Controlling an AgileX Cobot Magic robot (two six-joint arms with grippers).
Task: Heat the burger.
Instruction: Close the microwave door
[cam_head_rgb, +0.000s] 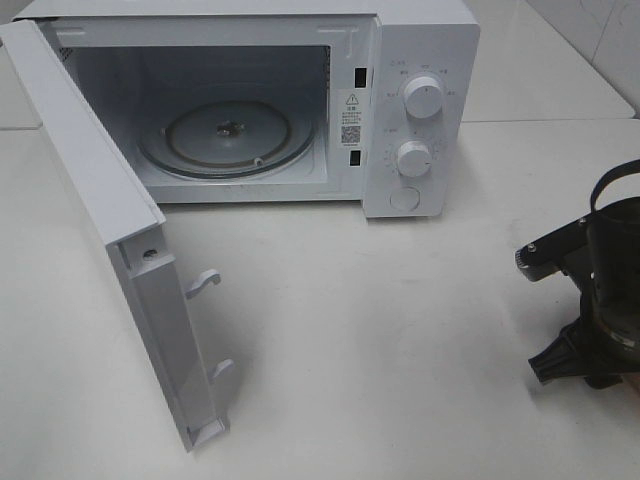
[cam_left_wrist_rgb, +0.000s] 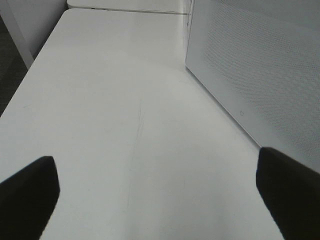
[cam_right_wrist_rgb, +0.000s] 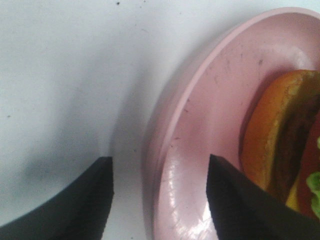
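Burger (cam_right_wrist_rgb: 285, 140) lay on the pink plate (cam_right_wrist_rgb: 200, 130), whose rim sat between the right claw (cam_right_wrist_rgb: 159, 192)'s parted, ungripping fingers. The left claw (cam_left_wrist_rgb: 157, 192) gaped empty over the worktop (cam_left_wrist_rgb: 125, 100) beside the microwave door (cam_left_wrist_rgb: 260, 65).

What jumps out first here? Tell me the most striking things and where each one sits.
The white microwave oven at the back of the white table stands out, its door swung wide toward the left and its round glass turntable bare. In the right wrist view, the round pink plate carries the golden-brown bun burger, and the right claw straddles the plate's rim, jaws apart.
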